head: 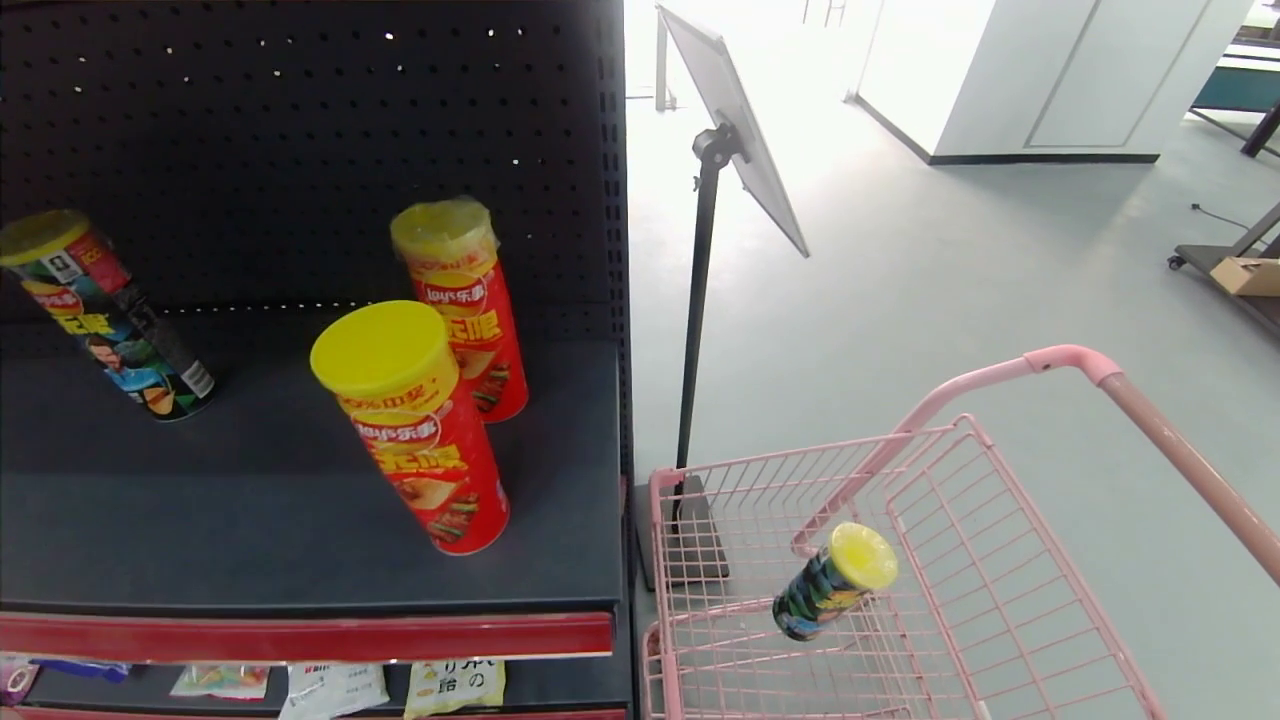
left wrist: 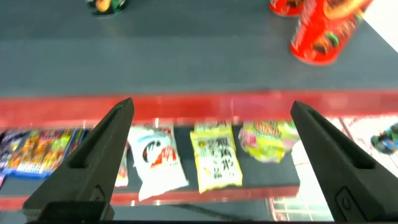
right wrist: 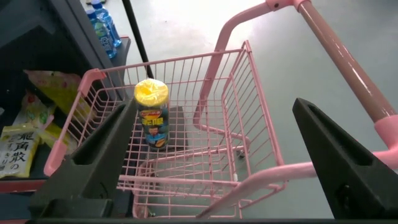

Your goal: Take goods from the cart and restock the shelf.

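Standing in pink cart — one yellow-lidded can

Print shows only on the goods' packaging. On the shelf, the near red can and the far red can each carry a round logo above bold yellow characters. The dark can at far left has yellow lettering too. The label on the can in the cart is too small to read. On the lower shelf, a yellow bag bears large dark characters, and the white bag beside it a round emblem.
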You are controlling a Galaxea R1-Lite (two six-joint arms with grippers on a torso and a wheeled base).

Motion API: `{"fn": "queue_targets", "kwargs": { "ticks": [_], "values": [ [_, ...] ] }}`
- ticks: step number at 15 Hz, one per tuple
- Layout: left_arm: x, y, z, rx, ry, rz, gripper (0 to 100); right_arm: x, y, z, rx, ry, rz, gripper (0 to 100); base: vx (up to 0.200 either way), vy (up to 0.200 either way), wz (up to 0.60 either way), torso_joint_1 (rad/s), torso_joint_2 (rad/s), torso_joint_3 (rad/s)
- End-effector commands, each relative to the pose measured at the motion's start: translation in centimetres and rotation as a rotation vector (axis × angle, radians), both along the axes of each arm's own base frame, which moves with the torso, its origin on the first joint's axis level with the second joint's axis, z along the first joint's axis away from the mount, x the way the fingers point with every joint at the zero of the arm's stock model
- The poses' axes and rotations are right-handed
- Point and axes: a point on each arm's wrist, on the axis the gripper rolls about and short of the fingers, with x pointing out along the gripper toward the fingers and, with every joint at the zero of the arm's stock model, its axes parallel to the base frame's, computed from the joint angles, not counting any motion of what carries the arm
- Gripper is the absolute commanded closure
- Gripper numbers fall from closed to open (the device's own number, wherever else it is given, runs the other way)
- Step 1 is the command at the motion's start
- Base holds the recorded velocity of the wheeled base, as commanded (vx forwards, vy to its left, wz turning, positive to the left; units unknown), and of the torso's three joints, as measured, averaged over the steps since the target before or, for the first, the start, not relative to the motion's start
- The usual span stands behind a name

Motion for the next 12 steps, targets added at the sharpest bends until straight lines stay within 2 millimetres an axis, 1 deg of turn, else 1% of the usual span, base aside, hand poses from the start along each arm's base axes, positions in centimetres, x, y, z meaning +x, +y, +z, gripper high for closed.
{"fn": "queue_targets", "kwargs": {
  "ticks": [1,12],
  "values": [
    [0.01,0.0,-0.01,0.0,0.001,0.0,0,0.01,0.0,0.0,0.0,0.001,0.001,0,0.0,0.0,0.0,0.0,0.0,0.0],
    [0.01,0.0,-0.01,0.0,0.001,0.0,0,0.01,0.0,0.0,0.0,0.001,0.001,0,0.0,0.0,0.0,0.0,0.0,0.0]
  ]
}}
